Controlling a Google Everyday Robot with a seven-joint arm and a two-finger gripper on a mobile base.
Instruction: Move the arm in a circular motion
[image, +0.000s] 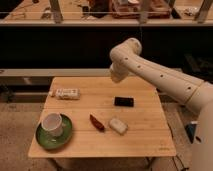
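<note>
Wooden bench (145, 137), lower centre of the frame, standing before a dark counter wall with a railed shelf along the top. None of the things lying on it belong to my task. A white cup (51, 123) stands on a green plate (64, 141) at lower left. A white packet (65, 93) lies near the left back edge, and a black block (124, 101) at centre. In front of the block, a reddish-brown pod (97, 122) and a pale wrapped bar (118, 125) lie just beside each other.

The arm (160, 75) enters from the right edge, rises to a rounded elbow at upper centre, then bends down in a short last segment. I judge it is carried this high so that a circle can be swept in open air, above everything on the bench.

The pincer (116, 76) sits at the lower tip of that last segment, over the back edge of the bench, up and left of the black block and apart from it. I cannot tell whether it is released or clenched. The rest of the arm lies above and to the right of the pincer, which forms its leftmost end. If the low part of the circle dipped, I judge the tip would come nearest the black block.
</note>
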